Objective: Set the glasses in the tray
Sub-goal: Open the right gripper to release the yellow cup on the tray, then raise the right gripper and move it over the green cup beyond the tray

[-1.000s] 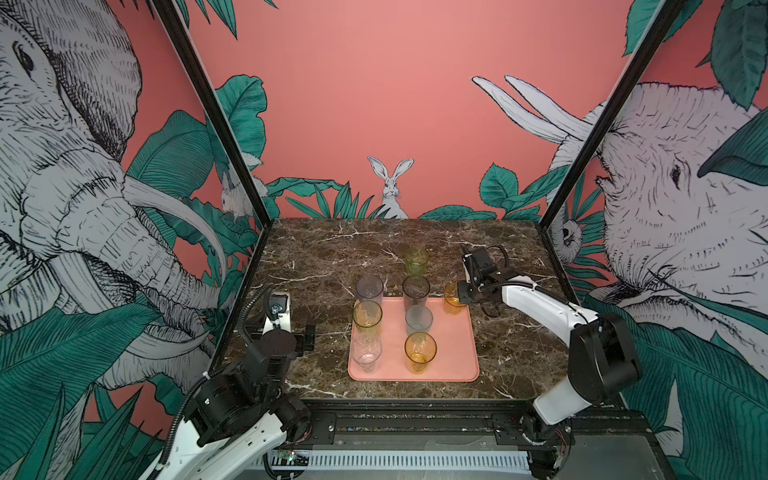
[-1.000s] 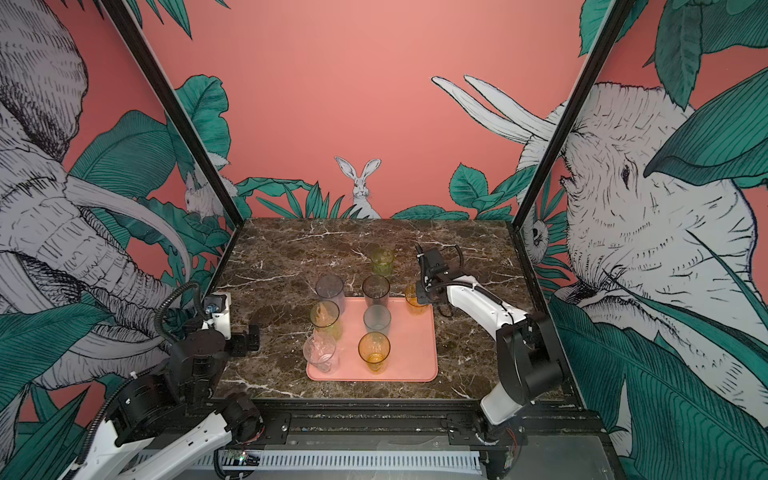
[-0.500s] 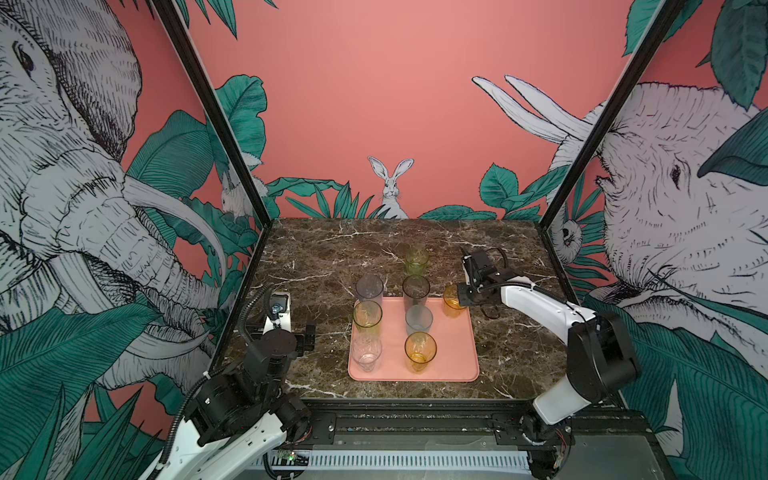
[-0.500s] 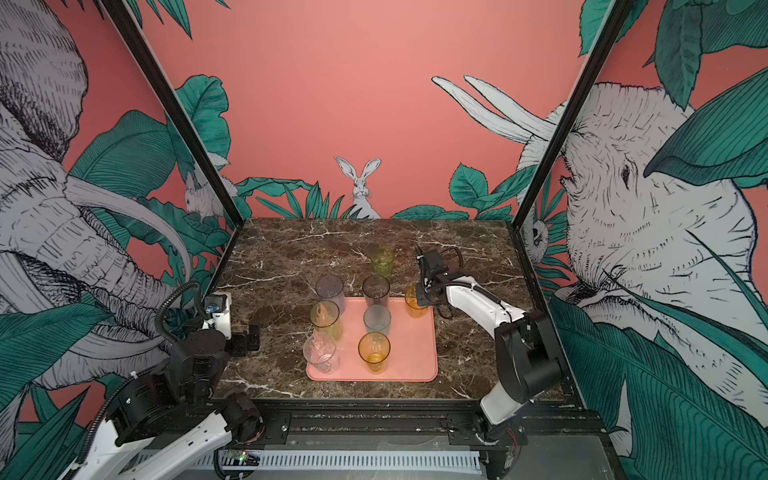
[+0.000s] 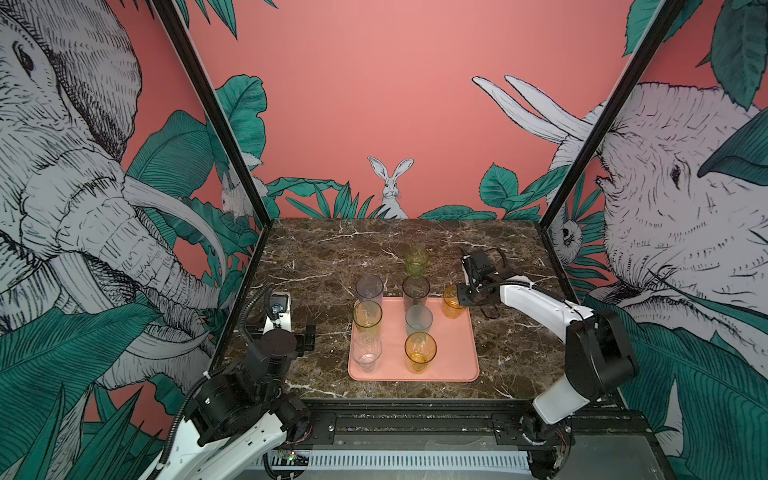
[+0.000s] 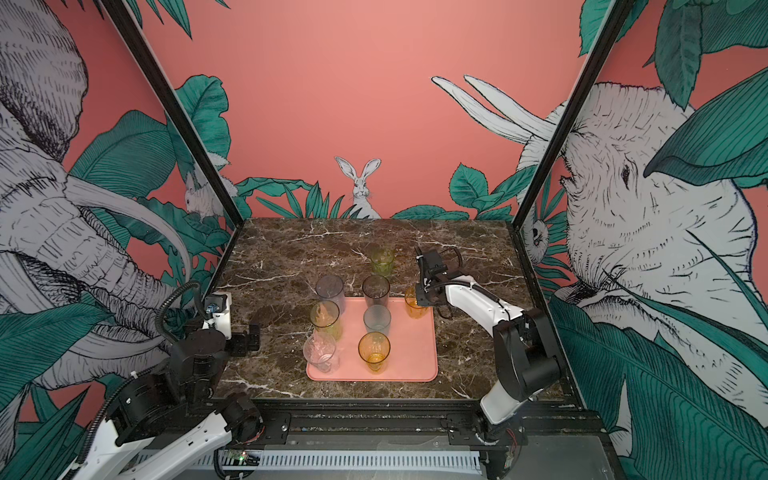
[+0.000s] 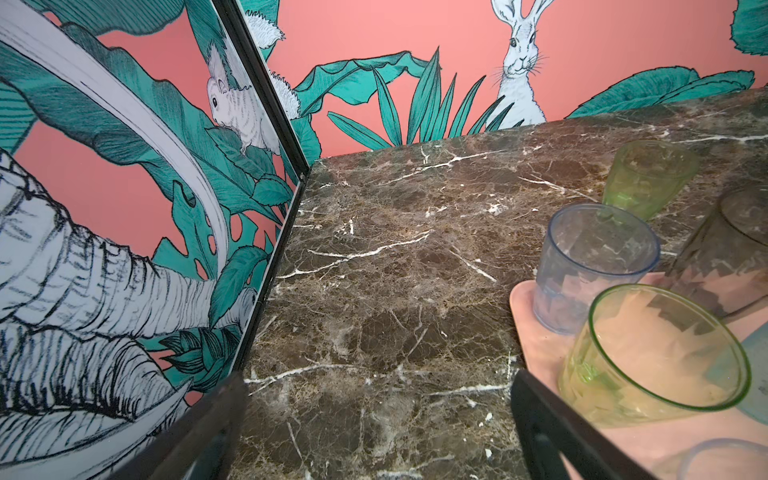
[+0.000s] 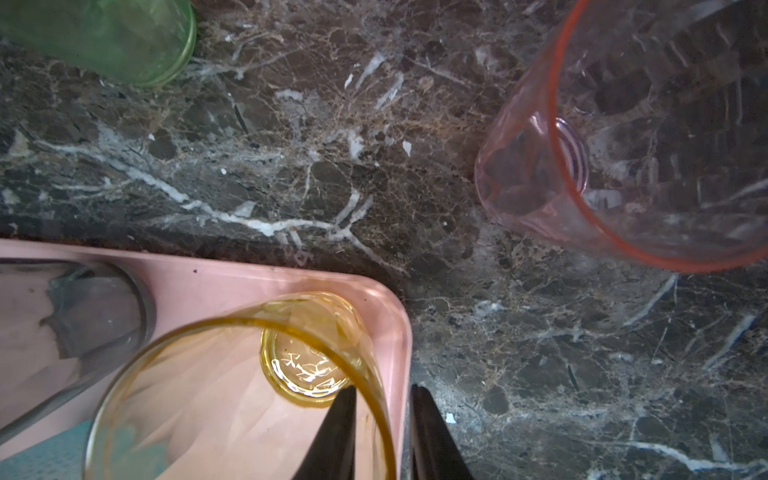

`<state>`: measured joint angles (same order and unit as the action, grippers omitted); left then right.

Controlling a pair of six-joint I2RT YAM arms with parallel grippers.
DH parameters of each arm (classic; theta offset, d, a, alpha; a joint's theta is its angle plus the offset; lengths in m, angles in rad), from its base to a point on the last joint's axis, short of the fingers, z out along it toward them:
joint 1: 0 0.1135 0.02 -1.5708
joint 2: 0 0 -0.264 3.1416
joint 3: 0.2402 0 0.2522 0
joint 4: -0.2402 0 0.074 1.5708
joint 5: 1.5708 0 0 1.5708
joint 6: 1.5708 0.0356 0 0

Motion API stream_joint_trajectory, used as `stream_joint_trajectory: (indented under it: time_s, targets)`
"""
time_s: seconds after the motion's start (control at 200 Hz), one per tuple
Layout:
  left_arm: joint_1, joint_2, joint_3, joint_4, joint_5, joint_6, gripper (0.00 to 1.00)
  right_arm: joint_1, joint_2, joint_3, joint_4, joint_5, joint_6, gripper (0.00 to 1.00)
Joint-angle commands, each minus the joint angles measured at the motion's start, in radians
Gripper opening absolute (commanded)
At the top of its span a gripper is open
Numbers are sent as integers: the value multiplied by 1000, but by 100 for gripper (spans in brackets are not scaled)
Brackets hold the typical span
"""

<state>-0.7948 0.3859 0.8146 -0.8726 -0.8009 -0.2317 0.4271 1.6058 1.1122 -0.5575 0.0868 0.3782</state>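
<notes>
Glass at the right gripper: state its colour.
Amber; the glass shows best in the right wrist view.

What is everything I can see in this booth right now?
table: one, brown marble.
tray: one, salmon pink, centre of the table.
corner amber tumbler: one, tray's far right corner.
front amber tumbler: one, tray's near edge.
yellow-green tumbler: one, tall, tray's left side.
clear tumbler: one, tray's near left corner.
grey-blue tumbler: one, tall, tray's far left corner.
smoky tumbler: one, tall, dark, tray's far edge.
frosted tumbler: one, short, blue-grey, tray's middle.
green tumbler: one, short, on the table behind the tray.
pink tumbler: one, on the table, off the tray.
walls: three, salmon, painted animals and leaves.
left claw: one, black, open, empty, left of the tray.
right claw: one, black, open astride the corner amber tumbler's wall.
</notes>
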Motion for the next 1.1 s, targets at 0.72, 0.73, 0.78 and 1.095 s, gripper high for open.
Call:
stream_joint_trajectory:
  time_s: [0.72,0.73,0.78,1.095]
  targets:
    - [2,-3,-6,-5,-4,-6,100,-4,1,379,-80,-46,-4,46]
    - [3,-2,-6,-4,-4,-6,100,-4,13,383,-79,-47,-4,46]
    - [2,-4,-5,-5,-4,-6,99,-4,36,414,-78,-50,-4,46]
    - [3,-3,-5,-6,-7,-7,99,-4,176,584,-83,-71,11,47]
